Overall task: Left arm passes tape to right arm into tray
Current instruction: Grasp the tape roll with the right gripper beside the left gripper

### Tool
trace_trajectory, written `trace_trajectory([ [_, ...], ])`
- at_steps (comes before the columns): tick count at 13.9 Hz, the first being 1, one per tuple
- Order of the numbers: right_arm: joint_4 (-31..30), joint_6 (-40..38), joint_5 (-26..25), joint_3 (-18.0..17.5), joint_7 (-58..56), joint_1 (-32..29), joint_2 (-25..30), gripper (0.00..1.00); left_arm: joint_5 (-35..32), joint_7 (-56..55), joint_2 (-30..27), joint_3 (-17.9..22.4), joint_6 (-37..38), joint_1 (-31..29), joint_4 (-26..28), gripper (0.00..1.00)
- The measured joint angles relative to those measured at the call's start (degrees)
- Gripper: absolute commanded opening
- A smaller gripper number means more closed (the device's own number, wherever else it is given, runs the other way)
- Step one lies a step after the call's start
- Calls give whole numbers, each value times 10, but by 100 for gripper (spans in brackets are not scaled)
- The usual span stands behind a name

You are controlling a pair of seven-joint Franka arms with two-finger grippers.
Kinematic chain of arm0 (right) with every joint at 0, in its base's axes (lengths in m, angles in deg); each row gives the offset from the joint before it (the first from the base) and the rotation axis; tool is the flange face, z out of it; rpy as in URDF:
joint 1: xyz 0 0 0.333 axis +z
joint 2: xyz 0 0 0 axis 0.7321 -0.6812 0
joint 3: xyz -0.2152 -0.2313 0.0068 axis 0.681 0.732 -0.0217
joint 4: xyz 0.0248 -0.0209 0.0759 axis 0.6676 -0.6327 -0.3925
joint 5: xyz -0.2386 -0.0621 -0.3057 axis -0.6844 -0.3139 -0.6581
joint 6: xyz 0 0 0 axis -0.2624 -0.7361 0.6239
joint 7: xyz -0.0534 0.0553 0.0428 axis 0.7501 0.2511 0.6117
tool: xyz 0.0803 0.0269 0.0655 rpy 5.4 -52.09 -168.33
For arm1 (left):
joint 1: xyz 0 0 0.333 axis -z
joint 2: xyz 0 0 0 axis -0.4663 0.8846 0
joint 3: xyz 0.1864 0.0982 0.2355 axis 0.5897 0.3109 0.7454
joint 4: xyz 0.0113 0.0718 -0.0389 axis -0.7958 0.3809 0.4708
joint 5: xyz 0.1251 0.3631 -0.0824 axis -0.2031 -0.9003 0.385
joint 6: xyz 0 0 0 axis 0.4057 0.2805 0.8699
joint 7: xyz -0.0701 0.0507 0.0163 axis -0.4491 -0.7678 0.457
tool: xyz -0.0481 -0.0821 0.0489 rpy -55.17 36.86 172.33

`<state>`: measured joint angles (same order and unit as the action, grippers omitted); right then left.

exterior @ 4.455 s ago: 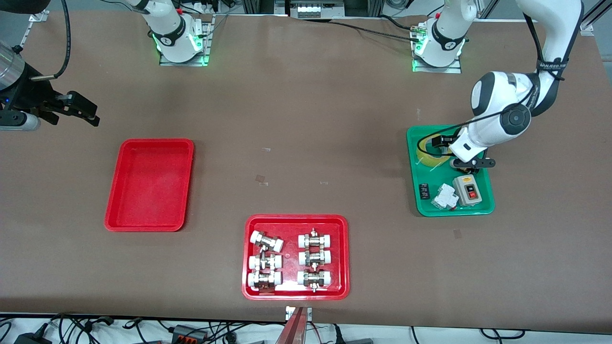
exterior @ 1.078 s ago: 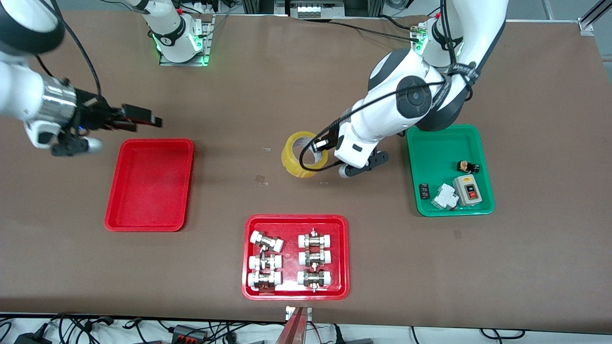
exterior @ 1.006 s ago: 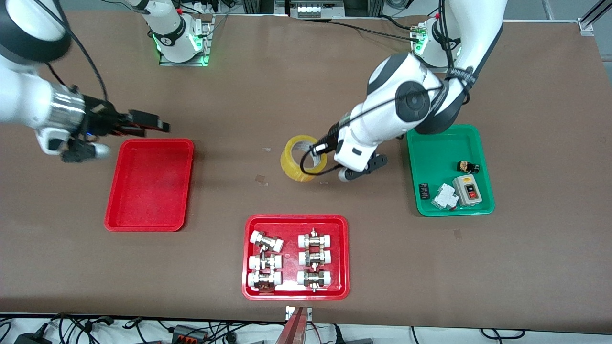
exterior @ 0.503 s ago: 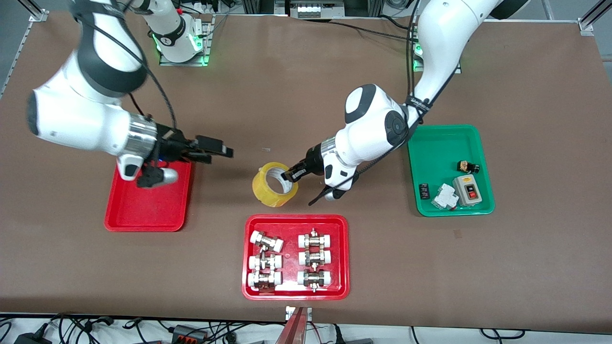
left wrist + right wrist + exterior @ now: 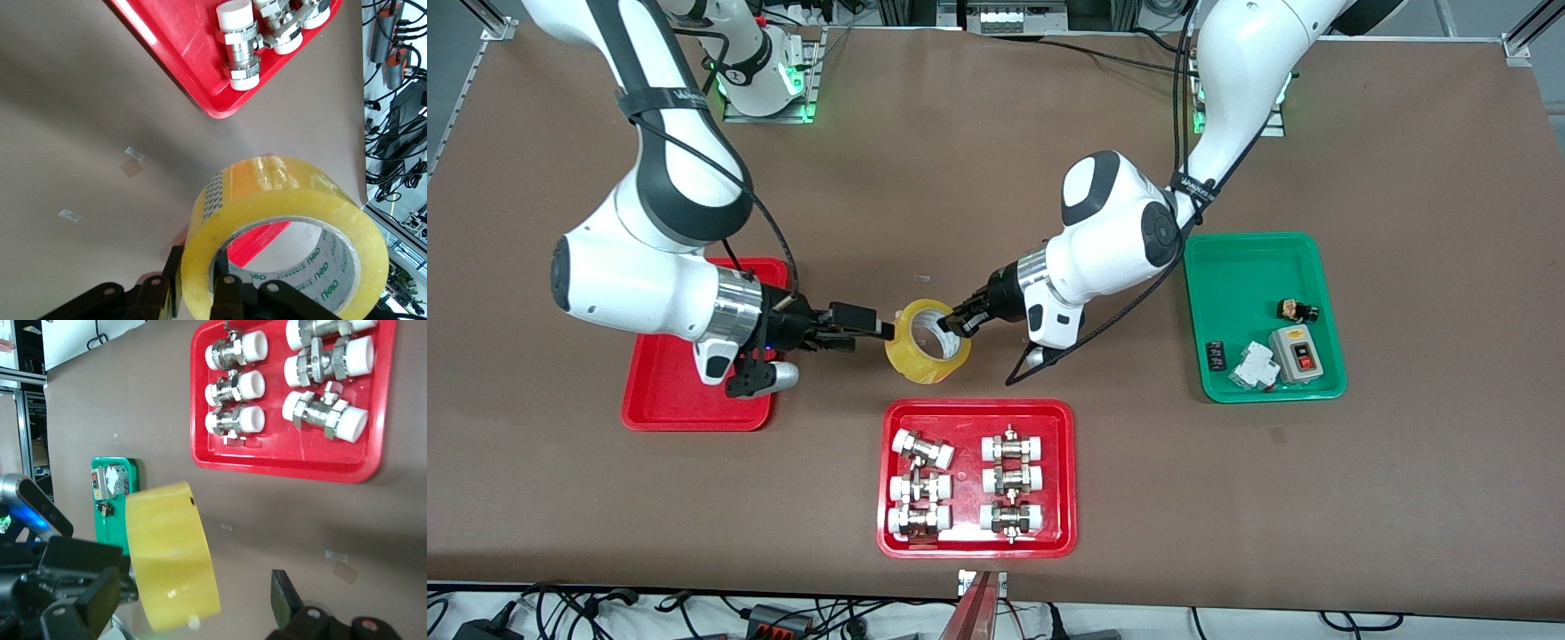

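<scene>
1. The table (image 5: 1423,498), brown-topped, carries three trays; only the front view shows all of them together with both arms.
2. The left arm (image 5: 1120,240) reaches from its base toward the table's middle. The right arm (image 5: 649,284), with its silver cuff, reaches in from its own end.
3. The plain red tray (image 5: 660,404) lies at the right arm's end of the table, partly covered by that arm's wrist in the front view.
4. The fittings tray (image 5: 975,544) lies nearest the front camera. Both wrist views show its white-capped metal fittings up close.
5. The green tray (image 5: 1232,258) lies at the left arm's end, holding a few small electrical parts.
6. The tape (image 5: 927,342) hangs in the air over bare table between the two grippers. The roll is translucent yellow; the left wrist view alone shows green print on its pale inner core.
7. The left gripper (image 5: 959,322) is clamped on the roll's wall, one finger inside the core, as the left wrist view confirms.
8. The right gripper (image 5: 867,326) sits just beside the roll, its fingers spread wide on either side of the roll in the right wrist view, not gripping.
</scene>
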<state>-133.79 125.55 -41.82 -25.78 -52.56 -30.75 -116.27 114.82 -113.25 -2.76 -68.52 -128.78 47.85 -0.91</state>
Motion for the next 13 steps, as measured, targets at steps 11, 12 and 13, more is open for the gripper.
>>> trace_trajectory([
  [11,2,29,3,-1,-24,21,-8,0,0,-14,1,0,-2,1,0,3],
  [12,3,29,4,0,-30,21,-9,0,0,-14,1,0,-2,0,0,13],
  [13,3,29,4,0,-31,21,-9,0,0,-14,1,0,-1,0,0,68],
])
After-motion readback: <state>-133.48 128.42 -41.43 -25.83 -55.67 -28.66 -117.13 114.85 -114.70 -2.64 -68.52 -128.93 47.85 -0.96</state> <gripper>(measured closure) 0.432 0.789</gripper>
